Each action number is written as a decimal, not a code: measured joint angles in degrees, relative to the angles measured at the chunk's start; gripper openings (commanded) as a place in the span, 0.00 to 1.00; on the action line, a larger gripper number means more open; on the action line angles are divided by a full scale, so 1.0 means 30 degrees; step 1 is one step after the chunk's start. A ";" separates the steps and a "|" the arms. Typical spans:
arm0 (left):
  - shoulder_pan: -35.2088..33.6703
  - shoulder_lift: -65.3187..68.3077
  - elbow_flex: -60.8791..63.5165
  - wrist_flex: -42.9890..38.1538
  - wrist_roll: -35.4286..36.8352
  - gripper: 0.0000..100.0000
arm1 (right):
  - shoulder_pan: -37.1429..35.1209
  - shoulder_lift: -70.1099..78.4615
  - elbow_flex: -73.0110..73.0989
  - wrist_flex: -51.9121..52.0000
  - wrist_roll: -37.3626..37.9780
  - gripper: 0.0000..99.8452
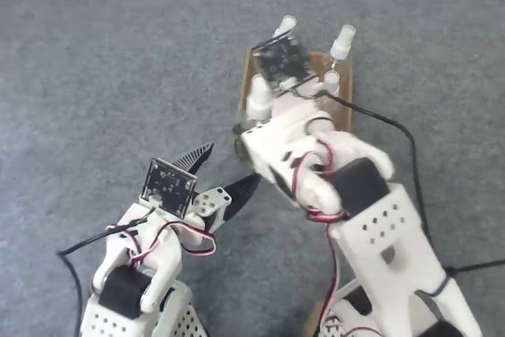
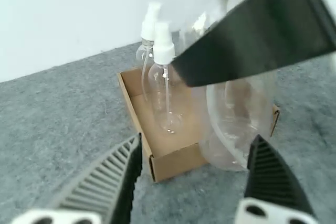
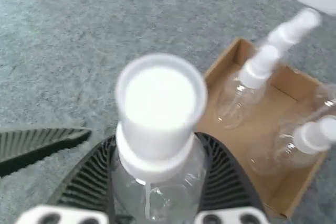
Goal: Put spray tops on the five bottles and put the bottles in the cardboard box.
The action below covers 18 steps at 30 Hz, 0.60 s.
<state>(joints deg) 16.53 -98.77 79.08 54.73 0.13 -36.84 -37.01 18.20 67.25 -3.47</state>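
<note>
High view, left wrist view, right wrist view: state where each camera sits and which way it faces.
High view: fixed above, looking down on the table; the open left gripper and the right arm over the cardboard box show.
Left wrist view: on the left wrist, facing the box past its own open fingers.
Right wrist view: on the right wrist, looking along the right gripper, shut on the held bottle.
Shared: both wrist views show the box, its standing bottles and the held bottle.

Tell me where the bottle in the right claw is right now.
High view: the capped bottle is held in the right claw at the left wall of the cardboard box, beside the bottles standing inside.
</note>
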 measured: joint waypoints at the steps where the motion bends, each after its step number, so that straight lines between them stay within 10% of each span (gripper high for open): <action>1: -0.0029 0.0000 0.0000 0.0000 -0.0029 0.28 | 0.0322 -0.0147 0.0000 0.0176 0.0000 0.01; 8: -0.2403 0.0117 0.0000 -0.0352 -0.0029 0.00 | 0.2784 -0.0674 0.0264 -0.0938 0.0000 0.01; 18: -0.5480 0.0234 0.0147 -0.1612 0.1758 0.01 | 0.4982 -0.0645 0.9114 -1.1399 -0.0029 0.01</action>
<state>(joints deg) 0.09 -98.07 79.52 49.89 5.41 -21.89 -38.95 45.54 33.05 -3.56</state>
